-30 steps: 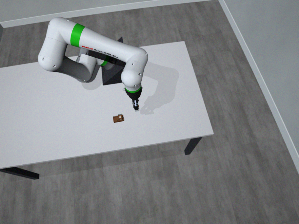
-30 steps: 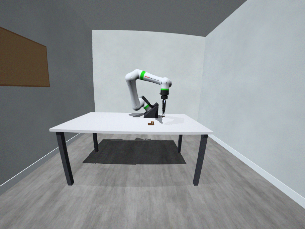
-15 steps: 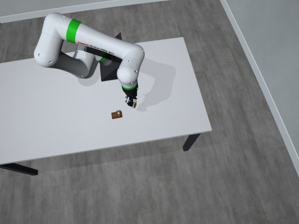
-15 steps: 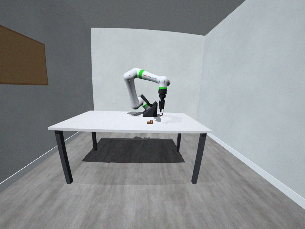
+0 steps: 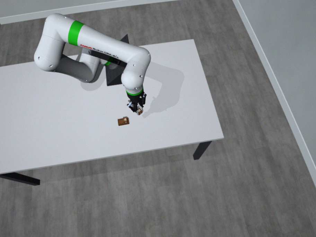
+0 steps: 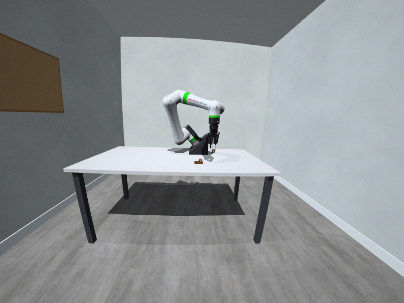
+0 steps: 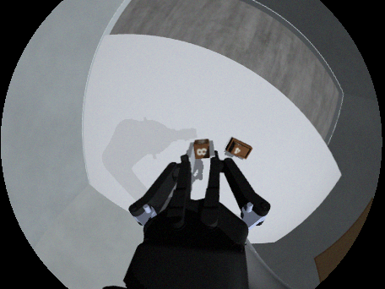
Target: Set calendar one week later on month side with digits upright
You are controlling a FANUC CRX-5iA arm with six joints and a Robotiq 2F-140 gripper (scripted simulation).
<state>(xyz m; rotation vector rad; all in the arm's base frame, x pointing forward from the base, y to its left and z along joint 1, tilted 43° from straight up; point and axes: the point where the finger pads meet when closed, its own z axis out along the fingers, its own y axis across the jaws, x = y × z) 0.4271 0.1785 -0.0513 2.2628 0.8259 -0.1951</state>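
Wrist view shows the gripper [image 7: 202, 161] clamped on a cube [image 7: 202, 149], held above the counter [image 7: 169, 93] beside the tray [image 7: 239, 148].
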